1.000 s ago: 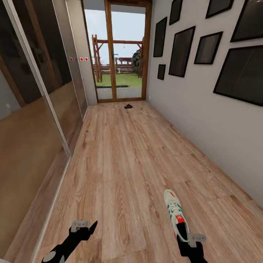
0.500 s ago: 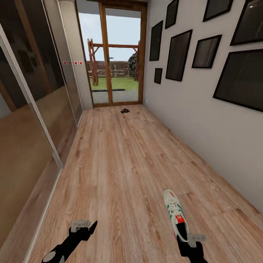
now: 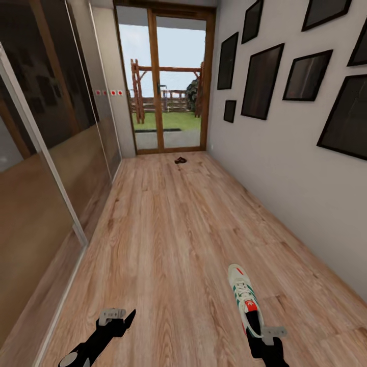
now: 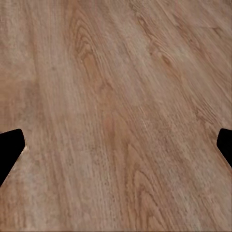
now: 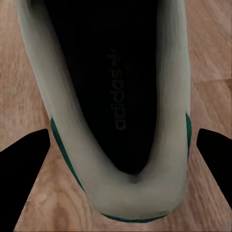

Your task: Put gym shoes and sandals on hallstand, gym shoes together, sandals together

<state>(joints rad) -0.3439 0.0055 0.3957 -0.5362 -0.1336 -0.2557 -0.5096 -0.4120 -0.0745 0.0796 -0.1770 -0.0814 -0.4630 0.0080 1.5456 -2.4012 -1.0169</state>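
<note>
Corridor, seen along its length. A small dark object (image 3: 180,160) lies on the floor near the glass door (image 3: 165,81), too distant to identify. The right gripper (image 3: 261,334) holds a gym shoe (image 3: 245,298) by the heel, toe forward: white, green stripes, red-orange tongue patch; whether the fingers press its rim is unclear. The left gripper (image 3: 121,318) is spread, carrying nothing. Wood-grain corridor floor (image 3: 173,234); mirrored panels left, dark frames (image 3: 262,81) right.

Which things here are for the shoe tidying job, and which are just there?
For the job: gym shoe, at the right end effector; corridor floor; small dark thing far along it, maybe a sandal.
Just there: picture frames; glass door; mirrored wardrobe.
</note>
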